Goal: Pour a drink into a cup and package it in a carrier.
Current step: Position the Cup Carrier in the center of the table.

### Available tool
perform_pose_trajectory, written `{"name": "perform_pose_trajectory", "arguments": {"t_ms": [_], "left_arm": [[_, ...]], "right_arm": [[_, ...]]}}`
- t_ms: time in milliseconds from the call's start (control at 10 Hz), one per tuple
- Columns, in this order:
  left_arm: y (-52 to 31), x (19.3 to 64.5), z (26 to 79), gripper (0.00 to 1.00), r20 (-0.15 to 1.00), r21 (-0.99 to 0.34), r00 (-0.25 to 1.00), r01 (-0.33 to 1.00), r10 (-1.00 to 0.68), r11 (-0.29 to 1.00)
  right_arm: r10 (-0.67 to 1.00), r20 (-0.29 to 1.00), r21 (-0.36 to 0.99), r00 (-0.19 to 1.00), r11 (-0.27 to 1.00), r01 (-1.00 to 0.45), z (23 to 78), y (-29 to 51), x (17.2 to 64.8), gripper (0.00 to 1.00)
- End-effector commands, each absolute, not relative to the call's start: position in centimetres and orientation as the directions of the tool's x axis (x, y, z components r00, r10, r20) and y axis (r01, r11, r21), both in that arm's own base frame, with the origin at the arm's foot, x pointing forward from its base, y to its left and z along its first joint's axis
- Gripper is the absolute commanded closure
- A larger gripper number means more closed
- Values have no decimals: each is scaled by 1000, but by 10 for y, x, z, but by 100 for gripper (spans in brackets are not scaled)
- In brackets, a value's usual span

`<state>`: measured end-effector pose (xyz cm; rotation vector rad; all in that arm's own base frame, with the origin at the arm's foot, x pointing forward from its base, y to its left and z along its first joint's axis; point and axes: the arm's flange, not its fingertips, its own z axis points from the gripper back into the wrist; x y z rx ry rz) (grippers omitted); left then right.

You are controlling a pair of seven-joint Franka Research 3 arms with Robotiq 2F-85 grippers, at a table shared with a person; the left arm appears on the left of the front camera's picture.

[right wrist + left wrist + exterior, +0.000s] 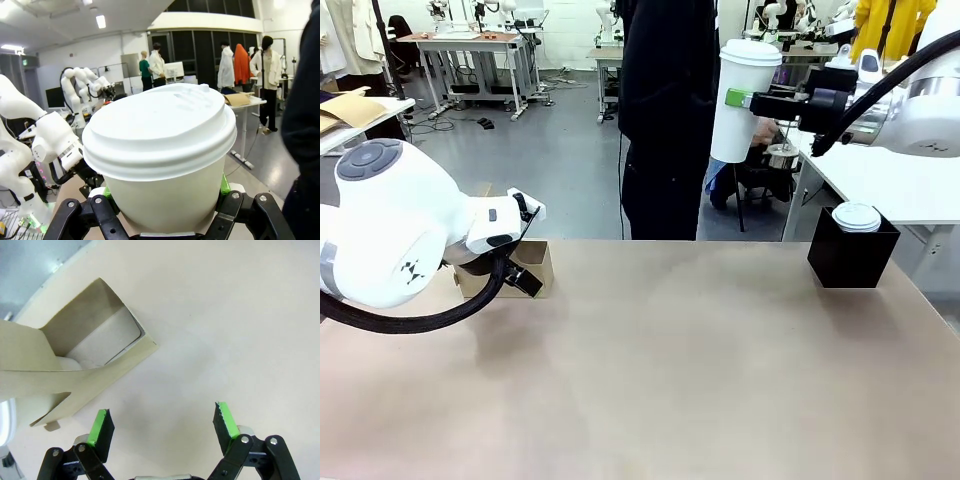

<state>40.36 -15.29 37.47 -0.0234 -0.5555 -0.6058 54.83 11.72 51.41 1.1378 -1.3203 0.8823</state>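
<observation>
White paper cup [745, 135] with its white plastic lid [160, 120] on is upright and held well above the table [700, 370], over the far right side; the right gripper [740, 98] is clamped on the cup's wall around the middle, and in the right wrist view we see a green pad [224, 184] pressed against each side of it. Below and right of the cup a black box [852, 262] stands on the table near the right edge, with a white lid [857, 216] at its top. The brown cardboard carrier [542, 262] sits at the table's far left; the left gripper [161, 412] hangs just beside it, jaws spread wide, with only bare tabletop between the fingers [100, 426]; it has hold of nothing. In the left wrist view we see the carrier's open slot and upright tab off to one side of the gripper, apart from the nearer finger. A person in dark clothes [665, 120] stands at the far side, behind the middle of the table.
</observation>
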Motion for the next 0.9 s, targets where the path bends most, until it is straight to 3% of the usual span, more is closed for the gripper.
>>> {"name": "perform_pose_trajectory", "arguments": {"t_ms": [0,400,800], "left_arm": [[-150,403,414,0,518,118,697,515,-495,849],[-161,398,513,0,461,77,791,417,-404,905],[-151,456,562,0,388,33,885,268,-259,963]], "right_arm": [[-143,987,106,70,261,-960,516,118,546,19],[-143,987,106,70,261,-960,516,118,546,19],[-143,987,106,70,261,-960,516,118,546,19]]}}
